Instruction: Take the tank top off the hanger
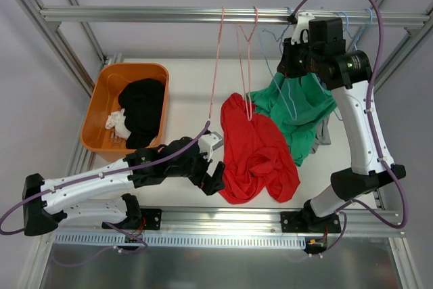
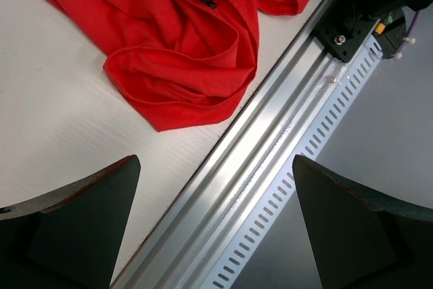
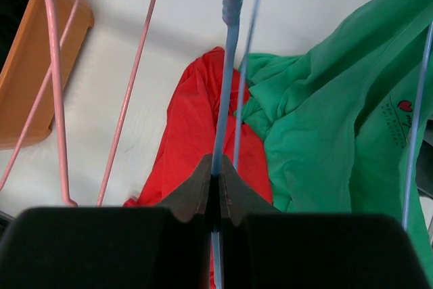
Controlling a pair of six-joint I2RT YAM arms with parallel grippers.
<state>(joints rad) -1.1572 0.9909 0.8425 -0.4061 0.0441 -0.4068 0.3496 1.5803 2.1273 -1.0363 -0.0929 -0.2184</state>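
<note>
1. The right gripper was pinched shut on the thin light-blue wire hanger, high beside the silver overhead rail, probably to steady it.
2. The green cloth tank top hung draped from that hanger, sagging toward the white table, and was not yet off.
3. The left gripper hovered low, jaws wide and empty, near the crumpled red cloth garment. It seemed placed to reach for fabric.

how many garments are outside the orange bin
3: red one crumpled on the table; green one just right of it, under the blue hanger. A grey edge beside it is a third.
</note>
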